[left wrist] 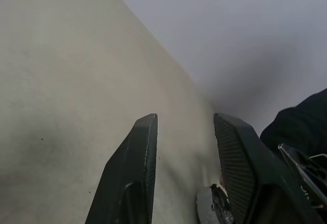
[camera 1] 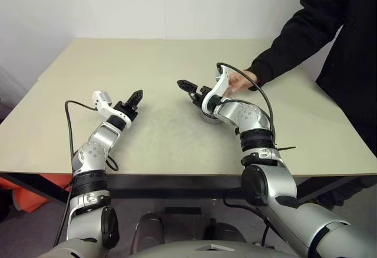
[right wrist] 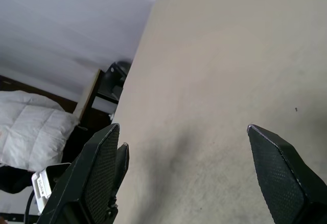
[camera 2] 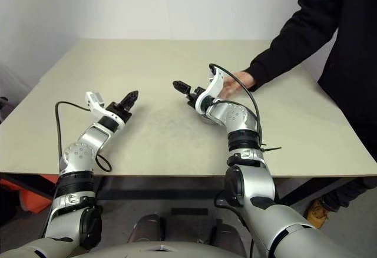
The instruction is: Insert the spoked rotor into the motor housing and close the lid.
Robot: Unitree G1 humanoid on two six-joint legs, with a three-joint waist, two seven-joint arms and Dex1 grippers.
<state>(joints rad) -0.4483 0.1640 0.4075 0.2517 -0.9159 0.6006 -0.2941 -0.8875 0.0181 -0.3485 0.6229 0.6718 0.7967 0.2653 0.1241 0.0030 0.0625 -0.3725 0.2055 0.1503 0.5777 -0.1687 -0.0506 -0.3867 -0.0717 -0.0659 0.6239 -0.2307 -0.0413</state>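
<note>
Grippers hovered over the table (camera 1: 165, 140): the left gripper (camera 1: 137, 97) part open and empty, the right gripper (camera 1: 189, 89) spread wide and empty. Behind the right wrist sat the motor housing (camera 1: 210, 116), a person's hand (camera 1: 238, 81) beyond it. Nothing was inserted yet, apparently; fetching the rotor came next.

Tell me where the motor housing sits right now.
In the head views, the motor housing sits on the table, right of centre, mostly hidden behind the robot's right arm, just below the person's hand.
</note>
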